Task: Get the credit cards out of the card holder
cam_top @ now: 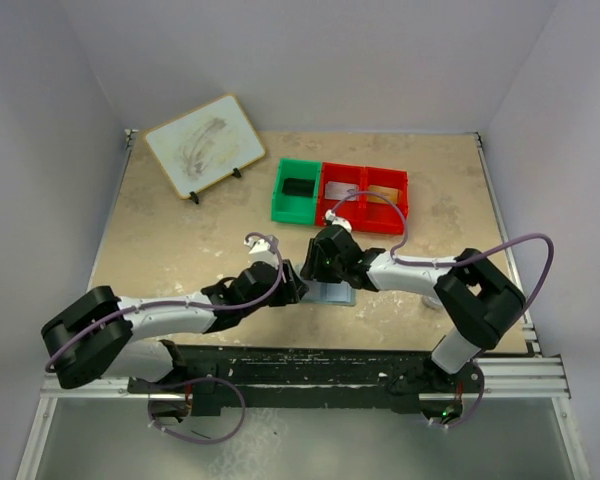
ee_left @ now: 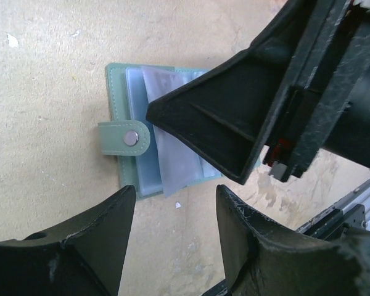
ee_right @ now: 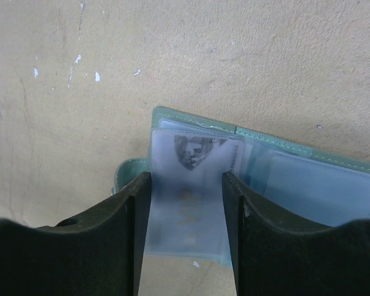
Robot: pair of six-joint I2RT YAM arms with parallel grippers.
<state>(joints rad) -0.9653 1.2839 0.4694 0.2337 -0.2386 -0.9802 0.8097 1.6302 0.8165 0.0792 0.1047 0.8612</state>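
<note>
Tan table (cam_top: pixel 180 240) inside white walls, a whiteboard on a stand (cam_top: pixel 202 145) at far left, a green bin (cam_top: pixel 298 190) touching a red bin (cam_top: pixel 365 187) at far centre. Left arm (cam_top: pixel 170 315) and right arm (cam_top: pixel 420 270) both reach in to the middle and meet over the card holder (cam_top: pixel 332 294), which lies open and flat on the table, near side of centre, apart from the bins. Left gripper (ee_left: pixel 176 203) hovers just beside the holder's edge, jaws apart with only bare table between them, holding nothing. Right gripper (ee_right: pixel 186 185) is down on the holder, one finger on each side of a frosted plastic sleeve (ee_right: pixel 188 203), both at its edges; cannot tell if they pinch it. A dark crest on a card (ee_right: pixel 191 151) shows through the sleeve top. Green snap tab (ee_left: pixel 124 138) sticks out from the holder's side, curled up and back over its edge
</note>
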